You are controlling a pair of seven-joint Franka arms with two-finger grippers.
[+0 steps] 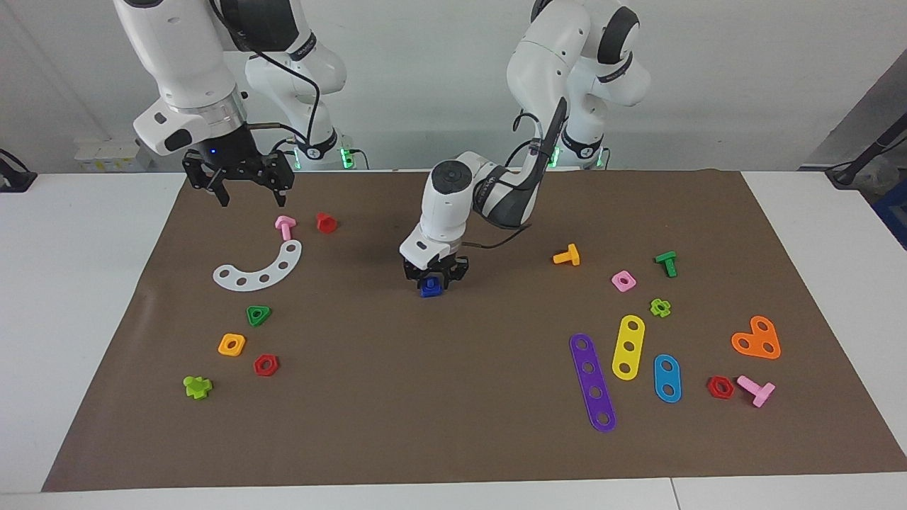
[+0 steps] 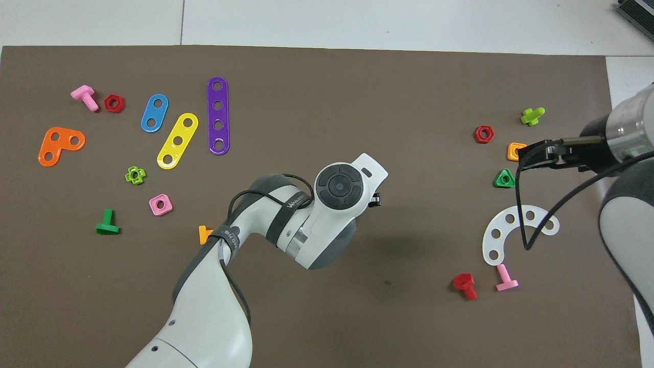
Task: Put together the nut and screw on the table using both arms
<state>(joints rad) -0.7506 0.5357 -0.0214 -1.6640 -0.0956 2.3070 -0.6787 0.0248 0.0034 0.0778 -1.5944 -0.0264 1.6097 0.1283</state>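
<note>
A small dark-blue toy piece (image 1: pixel 429 286) sits low at the middle of the brown mat (image 1: pixel 453 425) on the table. I cannot tell the nut from the screw in it. My left gripper (image 1: pixel 433 278) points down right over this piece, its black tips on either side of it. In the overhead view the left arm's wrist (image 2: pixel 339 186) hides the piece. My right gripper (image 1: pixel 249 193) hangs open and empty in the air over the mat's edge at the right arm's end, beside a pink bolt (image 1: pixel 285 227).
Near the right gripper lie a white curved strip (image 1: pixel 258 269), a red bolt (image 1: pixel 326 222), a green triangular nut (image 1: pixel 258 315) and a yellow-orange nut (image 1: pixel 232 344). Toward the left arm's end lie an orange bolt (image 1: pixel 567 255), a pink nut (image 1: pixel 623 280) and a purple strip (image 1: pixel 592 382).
</note>
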